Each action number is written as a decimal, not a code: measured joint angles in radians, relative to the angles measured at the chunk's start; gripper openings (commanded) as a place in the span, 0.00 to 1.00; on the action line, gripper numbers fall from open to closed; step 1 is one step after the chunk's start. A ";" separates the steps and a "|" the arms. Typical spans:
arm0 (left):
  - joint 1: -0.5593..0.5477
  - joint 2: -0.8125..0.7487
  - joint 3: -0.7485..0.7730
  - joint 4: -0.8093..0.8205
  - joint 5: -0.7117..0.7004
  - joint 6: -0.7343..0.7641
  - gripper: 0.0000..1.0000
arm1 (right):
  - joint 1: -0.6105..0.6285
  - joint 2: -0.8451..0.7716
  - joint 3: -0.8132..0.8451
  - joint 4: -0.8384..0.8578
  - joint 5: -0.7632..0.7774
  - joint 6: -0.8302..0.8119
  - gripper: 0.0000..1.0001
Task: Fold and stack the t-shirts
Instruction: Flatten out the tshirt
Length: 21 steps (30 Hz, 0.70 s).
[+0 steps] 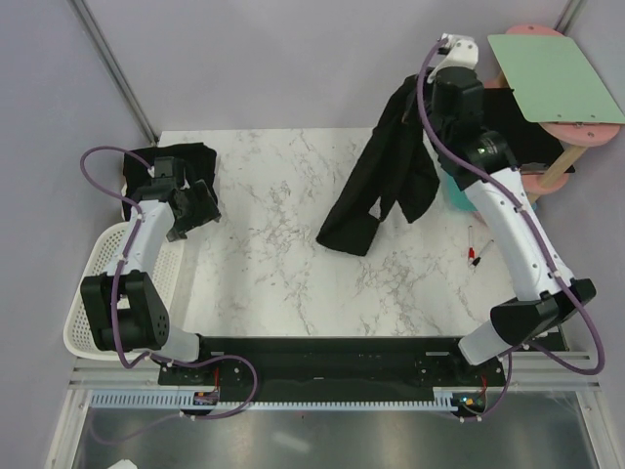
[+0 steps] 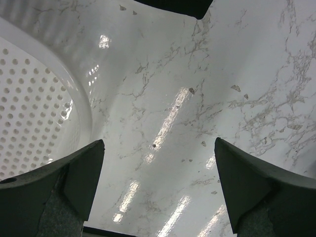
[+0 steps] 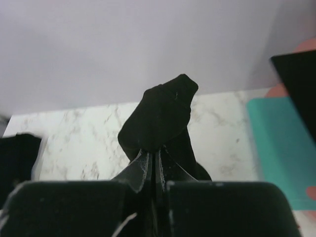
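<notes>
One black t-shirt hangs clamped in the right fingers above the far right corner, likely so it drapes straight for folding, hem trailing on the surface, while the left fingers hover spread by the left edge near the other t-shirt.

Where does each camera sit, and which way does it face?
Top external: above and behind, facing down on the marble table; both arms show.
Left wrist: facing down at table and white basket; open left hand shows.
Right wrist: facing the far wall; right hand shows, shut on a black t-shirt.
Shared: top and right wrist see that t-shirt.
</notes>
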 measured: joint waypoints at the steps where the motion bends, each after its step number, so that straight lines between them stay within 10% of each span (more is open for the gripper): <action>1: 0.000 0.000 -0.003 0.002 0.003 0.000 0.98 | -0.006 -0.011 0.021 -0.008 0.025 -0.014 0.00; 11: 0.000 0.000 -0.009 0.016 0.024 0.000 0.98 | -0.006 0.008 0.356 -0.079 0.076 -0.090 0.00; 21: 0.000 0.000 -0.010 0.018 0.024 0.000 0.98 | 0.105 0.327 0.393 -0.076 -0.253 -0.033 0.00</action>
